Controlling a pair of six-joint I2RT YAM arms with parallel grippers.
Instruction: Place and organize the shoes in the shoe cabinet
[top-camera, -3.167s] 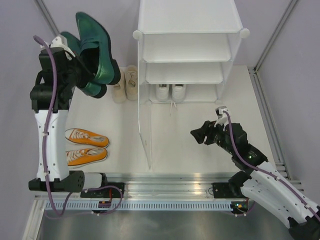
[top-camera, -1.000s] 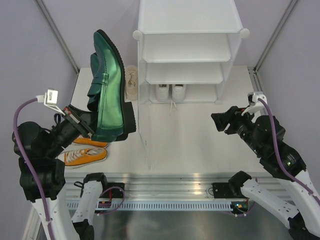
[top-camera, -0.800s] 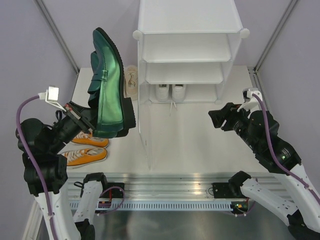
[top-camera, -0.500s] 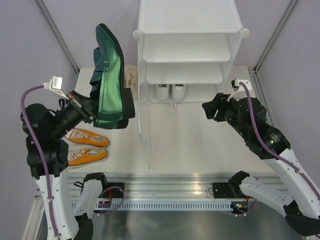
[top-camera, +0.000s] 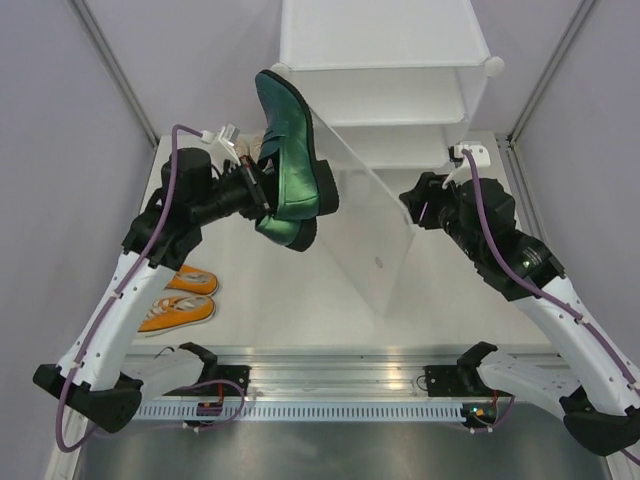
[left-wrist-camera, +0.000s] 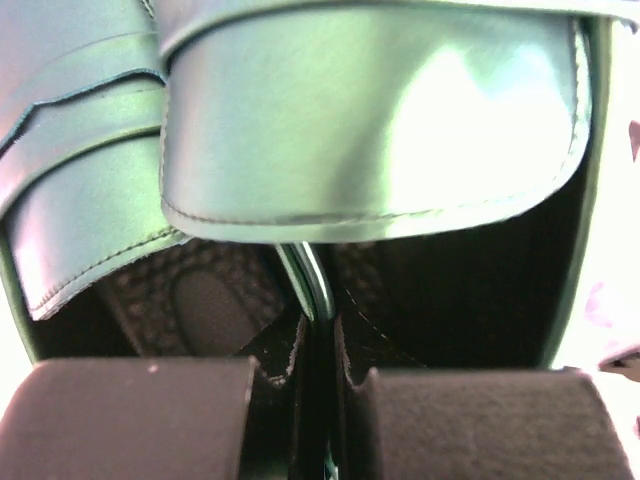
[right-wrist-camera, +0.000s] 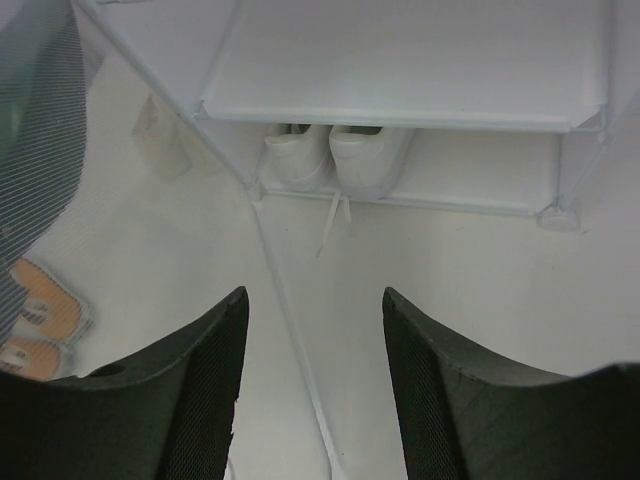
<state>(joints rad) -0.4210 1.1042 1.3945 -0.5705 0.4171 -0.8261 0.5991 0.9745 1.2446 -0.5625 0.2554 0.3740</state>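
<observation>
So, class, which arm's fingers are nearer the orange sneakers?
Left. The left fingers, shut on the green shoes, hang above and beyond the orange sneakers; the right fingers, open, are far off past the translucent panel.

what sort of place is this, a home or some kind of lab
Most likely a robot lab cell, not a home: two arms bolted to an aluminium rail, bare lilac partition walls, and a white shoe cabinet with orange sneakers staged on a white table.
</observation>
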